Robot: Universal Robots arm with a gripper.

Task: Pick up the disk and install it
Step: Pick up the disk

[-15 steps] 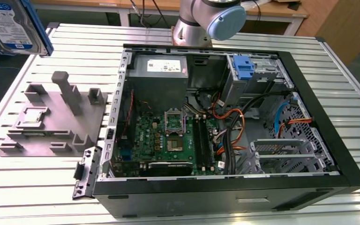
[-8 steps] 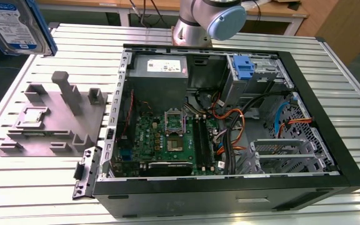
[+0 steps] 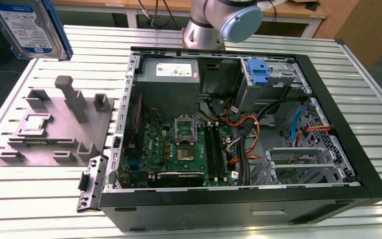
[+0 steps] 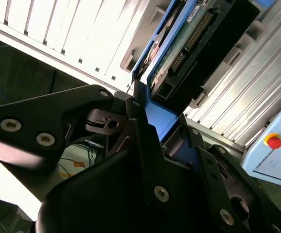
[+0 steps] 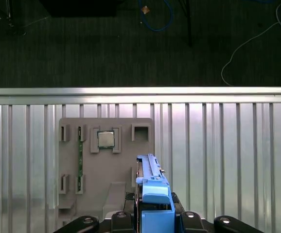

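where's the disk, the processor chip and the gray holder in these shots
disk [image 3: 29, 27], exterior view, on its blue-and-white label
processor chip [image 5: 106, 139], first wrist view, on its silver top
gray holder [image 3: 58, 134], exterior view, on its flat base

Fixture posts [image 3: 67, 88] stand below the disk [image 3: 32, 27]; cables [image 3: 254, 127] crowd the open case [image 3: 244, 209].

Black tool [image 5: 152, 219] clamps blue-railed flat metal hard drive [image 5: 152, 187] (seen edge-on) over grey plastic slotted fixture [image 5: 123, 165] on ribbed silver metal desk [image 5: 228, 160]. Fixture holds small square silver processor chip [image 5: 106, 139] and thin green circuit strip [image 5: 80, 158]. Dark floor [image 5: 106, 48] beyond desk edge.
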